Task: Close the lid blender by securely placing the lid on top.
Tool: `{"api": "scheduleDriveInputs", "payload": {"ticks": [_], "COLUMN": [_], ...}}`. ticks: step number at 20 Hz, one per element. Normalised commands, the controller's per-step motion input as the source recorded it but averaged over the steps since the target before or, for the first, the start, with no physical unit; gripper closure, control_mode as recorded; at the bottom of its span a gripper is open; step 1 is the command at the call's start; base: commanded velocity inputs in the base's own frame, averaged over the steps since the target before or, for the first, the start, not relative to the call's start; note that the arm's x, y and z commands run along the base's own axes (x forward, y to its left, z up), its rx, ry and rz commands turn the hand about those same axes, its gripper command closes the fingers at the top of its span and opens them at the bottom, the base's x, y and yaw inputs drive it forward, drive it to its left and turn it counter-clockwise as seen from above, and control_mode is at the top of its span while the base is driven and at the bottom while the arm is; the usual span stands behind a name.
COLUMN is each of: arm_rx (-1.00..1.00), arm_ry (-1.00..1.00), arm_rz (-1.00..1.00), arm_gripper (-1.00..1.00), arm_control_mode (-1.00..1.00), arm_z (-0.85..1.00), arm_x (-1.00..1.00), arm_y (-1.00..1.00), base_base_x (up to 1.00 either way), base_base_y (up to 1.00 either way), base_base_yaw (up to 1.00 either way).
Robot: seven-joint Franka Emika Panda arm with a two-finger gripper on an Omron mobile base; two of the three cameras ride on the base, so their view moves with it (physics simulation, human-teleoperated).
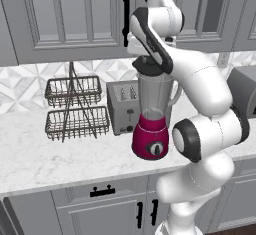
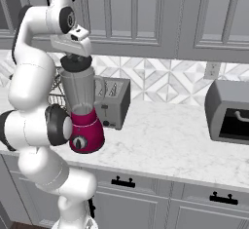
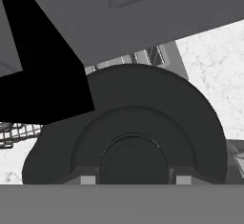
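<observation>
Lid (image 3: 128,118) | sits on blender (image 1: 152,111) jar mouth | pinched between 2 fingers (image 3: 86,179)

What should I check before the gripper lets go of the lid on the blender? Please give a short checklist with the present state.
1. Lid is over the jar's mouth: ok, it sits at the top of the blender in both base views.
2. Lid is level and fully seated: cannot tell; the arm covers part of the rim.
3. Gripper is shut on the lid's centre knob: ok.
4. Blender stands upright on the counter: ok.
5. Toaster is apart from the jar: ok, it stands behind and beside.
</observation>
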Motion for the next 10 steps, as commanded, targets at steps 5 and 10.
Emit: {"api": "scheduleDriveInputs", "payload": {"ticks": [5, 10], "arm_rx": [0.0, 0.0], "arm_ry": [0.01, 0.0], "arm_rz": [0.04, 0.07], "arm_gripper": [1.0, 1.0], "arm_control_mode": [-1.0, -1.0], "arm_z": [-0.05, -0.1], "arm_x": [0.08, -0.15], "arm_y": [0.0, 0.0], "base_base_x": [0.0, 0.0], "base_base_y": [0.0, 0.0], "base_base_yaw": [0.0, 0.0]}}
